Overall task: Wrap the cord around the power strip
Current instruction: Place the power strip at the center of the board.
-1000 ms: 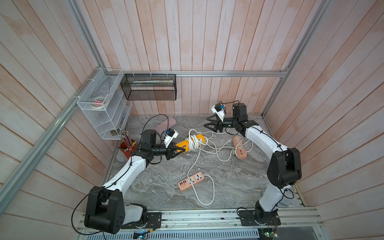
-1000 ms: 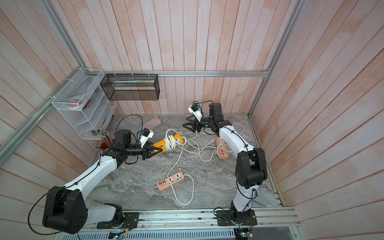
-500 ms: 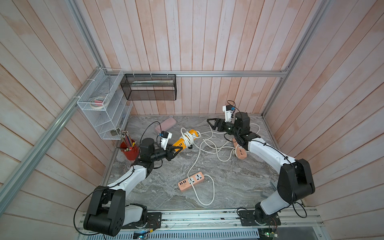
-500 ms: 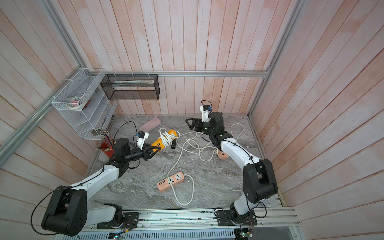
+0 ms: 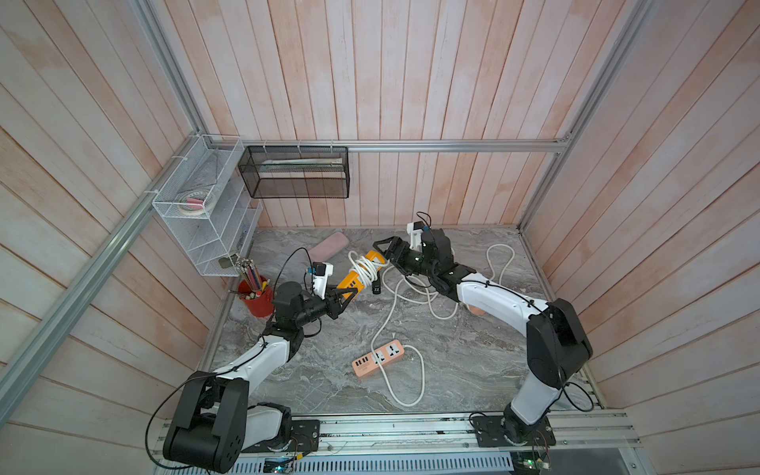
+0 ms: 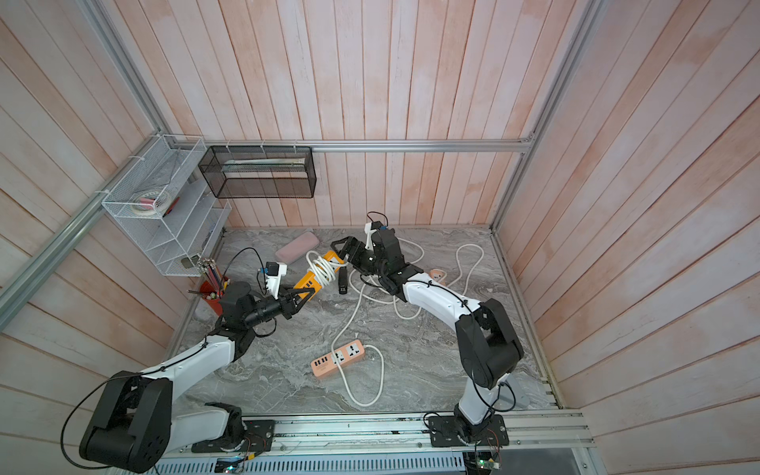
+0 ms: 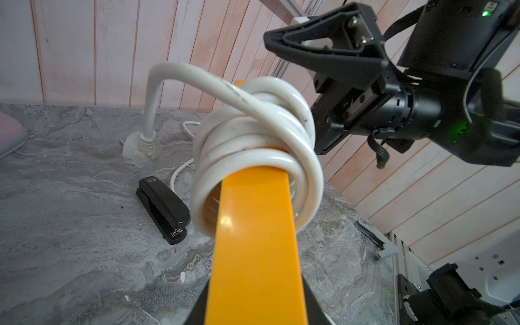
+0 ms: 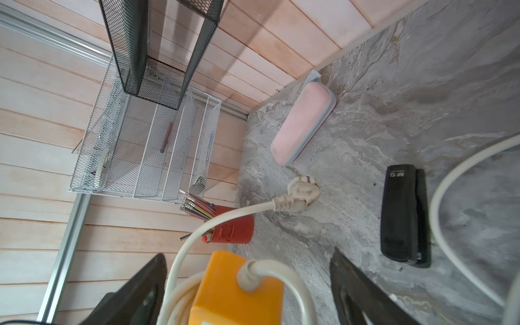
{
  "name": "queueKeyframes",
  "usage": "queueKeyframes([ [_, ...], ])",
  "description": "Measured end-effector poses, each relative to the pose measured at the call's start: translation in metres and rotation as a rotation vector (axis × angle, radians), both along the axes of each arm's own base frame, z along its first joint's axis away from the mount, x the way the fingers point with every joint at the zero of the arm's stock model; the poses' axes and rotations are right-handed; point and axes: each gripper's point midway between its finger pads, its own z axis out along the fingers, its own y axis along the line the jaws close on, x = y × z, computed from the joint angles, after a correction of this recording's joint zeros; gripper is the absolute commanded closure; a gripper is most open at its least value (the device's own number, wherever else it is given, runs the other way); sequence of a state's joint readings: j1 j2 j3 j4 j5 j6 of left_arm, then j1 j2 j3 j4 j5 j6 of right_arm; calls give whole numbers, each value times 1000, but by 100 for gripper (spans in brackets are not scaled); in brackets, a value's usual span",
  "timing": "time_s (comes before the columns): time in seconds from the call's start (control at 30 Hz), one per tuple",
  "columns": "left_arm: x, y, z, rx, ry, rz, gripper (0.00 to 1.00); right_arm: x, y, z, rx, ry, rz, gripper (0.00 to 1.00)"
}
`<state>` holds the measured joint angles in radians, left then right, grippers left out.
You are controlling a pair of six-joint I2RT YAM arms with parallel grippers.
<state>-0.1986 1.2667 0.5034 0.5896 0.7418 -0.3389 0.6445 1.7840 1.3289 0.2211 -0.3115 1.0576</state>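
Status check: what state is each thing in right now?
Yellow power strip: lifted, cord coiled around it.
Left gripper: shut on the yellow power strip.
Right gripper: open around the strip's far end.
Orange power strip: lying flat, unwrapped.
Stapler: closed.

In both top views the light is bright and even, and it seems to come from above. Shadows on the desk [image 5: 473, 349] around the yellow power strip [image 5: 349, 282] are soft and pale. The wall boards [image 5: 370, 82] curve toward the picture edges, as a wide lens makes them.

In the left wrist view a small white glare sits on the flat face of the power strip. Its nearest part is a little soft, while the black stapler [image 7: 163, 202] beside it is sharp.

In the right wrist view the power strip, the cord [image 8: 250, 274] on it and the fingers [image 8: 140, 289] of the right end effector [image 8: 247, 257] are out of focus. The desk beyond the power strip is sharp.
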Motion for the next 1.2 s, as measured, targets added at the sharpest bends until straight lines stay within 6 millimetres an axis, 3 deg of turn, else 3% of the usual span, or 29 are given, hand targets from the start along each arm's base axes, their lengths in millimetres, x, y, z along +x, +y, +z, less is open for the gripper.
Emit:
queueKeyframes([
  [0.23, 3, 4, -7, 13, 10, 36, 100, -6, 21, -23, -12, 95, -8, 26],
  [0.3, 3, 5, -11, 21, 22, 44, 100, -4, 21, -26, -18, 103, -20, 38],
  [0.37, 4, 6, -16, 34, 39, 56, 92, -1, 20, -27, -16, 113, -42, 49],
  [0.43, 4, 6, -20, 55, 40, 65, 75, 1, 19, -29, -8, 138, -62, 60],
  [0.6, 1, 8, -32, 89, 99, 69, 53, 4, 24, -45, -42, 148, -61, 75],
  [0.73, -4, 11, -28, 114, 133, 72, 46, 6, 22, -69, -105, 166, -65, 78],
  [1.0, -8, 23, -10, 185, 177, 132, 45, 7, 18, -91, -192, 164, -90, 80],
  [1.2, 8, 52, 30, 297, 142, 286, 45, -4, 36, -116, -277, 165, -96, 80],
])
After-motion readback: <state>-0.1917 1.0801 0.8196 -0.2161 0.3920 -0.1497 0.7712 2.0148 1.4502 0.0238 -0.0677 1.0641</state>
